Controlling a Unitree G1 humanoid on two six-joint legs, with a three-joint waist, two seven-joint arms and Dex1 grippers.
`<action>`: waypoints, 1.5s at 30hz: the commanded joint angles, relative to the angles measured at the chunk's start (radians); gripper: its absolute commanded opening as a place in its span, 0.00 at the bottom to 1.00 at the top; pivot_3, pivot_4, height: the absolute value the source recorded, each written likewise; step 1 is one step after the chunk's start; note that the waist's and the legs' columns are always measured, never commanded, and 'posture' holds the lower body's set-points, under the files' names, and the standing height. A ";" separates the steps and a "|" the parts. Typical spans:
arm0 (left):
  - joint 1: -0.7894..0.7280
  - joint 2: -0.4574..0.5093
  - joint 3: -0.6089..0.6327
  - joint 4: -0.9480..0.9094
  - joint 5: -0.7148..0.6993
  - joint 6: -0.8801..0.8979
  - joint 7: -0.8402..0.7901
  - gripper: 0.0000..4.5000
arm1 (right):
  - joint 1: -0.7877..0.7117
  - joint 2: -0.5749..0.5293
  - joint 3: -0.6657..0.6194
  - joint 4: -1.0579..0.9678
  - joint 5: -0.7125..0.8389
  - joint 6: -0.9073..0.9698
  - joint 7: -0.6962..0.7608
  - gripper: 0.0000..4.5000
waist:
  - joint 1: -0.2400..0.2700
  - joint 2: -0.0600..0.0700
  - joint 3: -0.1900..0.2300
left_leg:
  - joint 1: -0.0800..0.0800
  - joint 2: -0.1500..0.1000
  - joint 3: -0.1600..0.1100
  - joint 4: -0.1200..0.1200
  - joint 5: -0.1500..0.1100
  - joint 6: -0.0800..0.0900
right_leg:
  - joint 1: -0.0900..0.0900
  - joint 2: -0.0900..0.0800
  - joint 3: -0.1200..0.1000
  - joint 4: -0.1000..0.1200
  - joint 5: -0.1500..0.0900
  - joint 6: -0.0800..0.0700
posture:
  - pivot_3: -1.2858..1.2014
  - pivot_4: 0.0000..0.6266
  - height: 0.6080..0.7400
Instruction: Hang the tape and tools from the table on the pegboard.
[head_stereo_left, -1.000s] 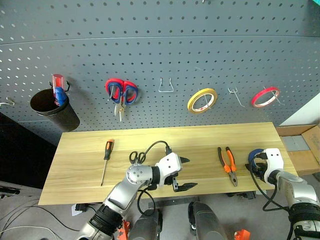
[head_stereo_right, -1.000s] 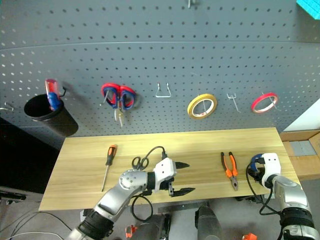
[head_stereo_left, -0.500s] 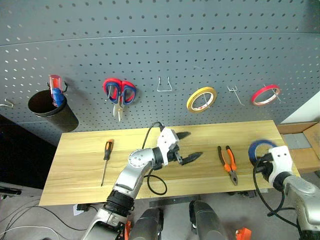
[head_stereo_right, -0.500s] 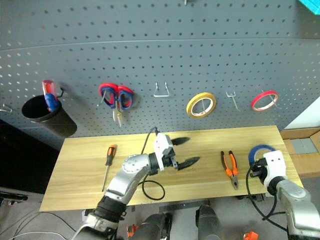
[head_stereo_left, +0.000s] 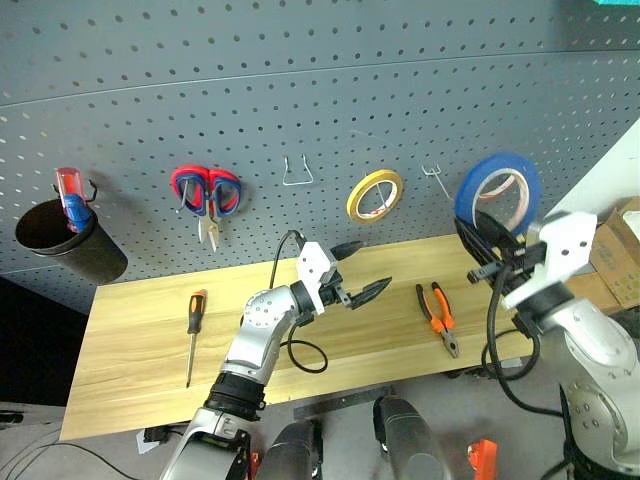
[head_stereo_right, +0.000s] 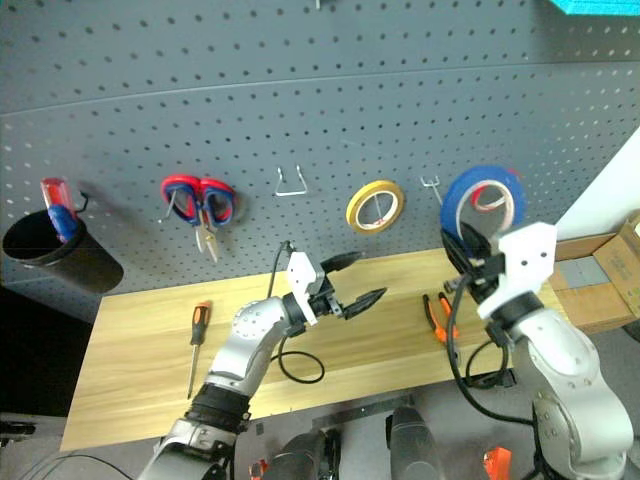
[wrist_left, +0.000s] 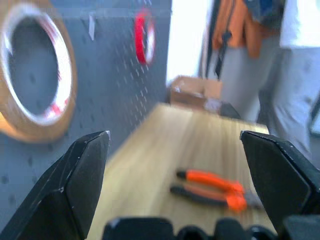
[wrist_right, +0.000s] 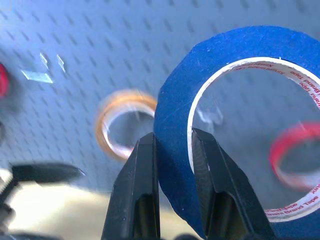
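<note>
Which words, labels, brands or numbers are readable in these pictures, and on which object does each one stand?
Small red print runs around the white inner core of the blue tape, held upright in the right claw before the pegboard: only partly readable, "Brand Tape".
Red marks inside the yellow tape roll: blurred, not readable.
The pliers, the screwdriver and the red-and-blue scissors: no text can be made out.

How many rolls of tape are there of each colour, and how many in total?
blue roll: 1
yellow roll: 1
red roll: 1
Total: 3
</note>
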 joint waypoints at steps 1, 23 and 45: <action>0.026 0.007 0.037 -0.140 -0.041 -0.018 0.024 1.00 | -0.028 0.012 0.026 0.055 -0.010 -0.027 -0.003 0.08 | -0.001 0.000 0.000 | -0.001 0.000 0.000 0.000 0.000 0.000 | -0.001 0.000 0.000 0.000 0.000 0.000 | 0.37 0.37 1.00; 0.086 0.123 0.116 -0.419 -0.111 0.163 0.114 1.00 | -0.241 0.041 0.101 0.648 -0.090 -0.346 0.171 0.08 | 0.031 0.003 -0.002 | -0.012 -0.002 0.001 0.014 0.000 0.000 | -0.010 0.000 0.001 0.006 0.004 -0.004 | 0.42 0.32 1.00; 0.160 0.244 0.021 -0.302 0.025 0.079 0.015 1.00 | 0.058 -0.104 0.079 0.386 0.059 0.034 0.243 1.00 | 0.070 0.003 -0.003 | -0.014 -0.001 0.001 0.015 0.000 0.000 | -0.013 0.000 0.001 0.010 0.004 -0.004 | 0.42 0.37 1.00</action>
